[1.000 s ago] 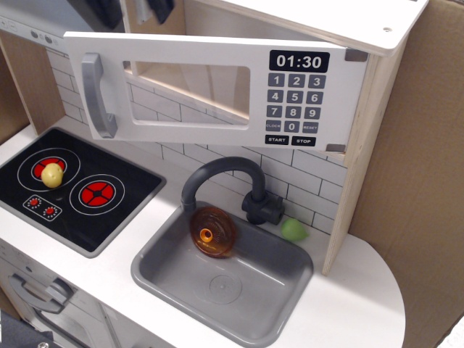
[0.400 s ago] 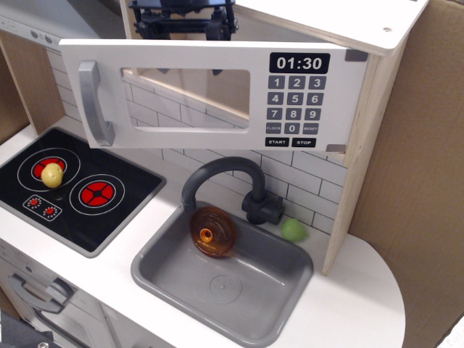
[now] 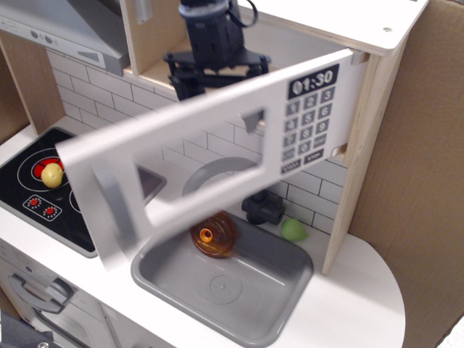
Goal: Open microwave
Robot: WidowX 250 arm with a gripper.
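1 door: you see the microwave point(image 3: 319, 109) door swung far out toward the camera, its handle end blurred low over the sink point(image 3: 217, 283), hinge side at the right by the wood casing.
Sink contents: an orange disc point(image 3: 212, 233) stands on edge inside the basin, under the door's lower edge; it has no part in your task.
Stove: a yellow ball point(image 3: 52, 175) sits on the left burner of the stove point(image 3: 43, 196), in full view left of the door.
Faucet: the dark faucet point(image 3: 262, 207) base and a green ball point(image 3: 293, 230) lie behind the door, near the tiled wall.
Door position, reason: it appears to hang open on the right hinge, so the cavity lies exposed; you can judge the opening nearly or fully done.
Gripper: the gripper point(image 3: 214, 76) sits in front of the upper cavity, behind the door's top edge and against the panel.
Fingers: dark prongs spread sideways, parted wide.
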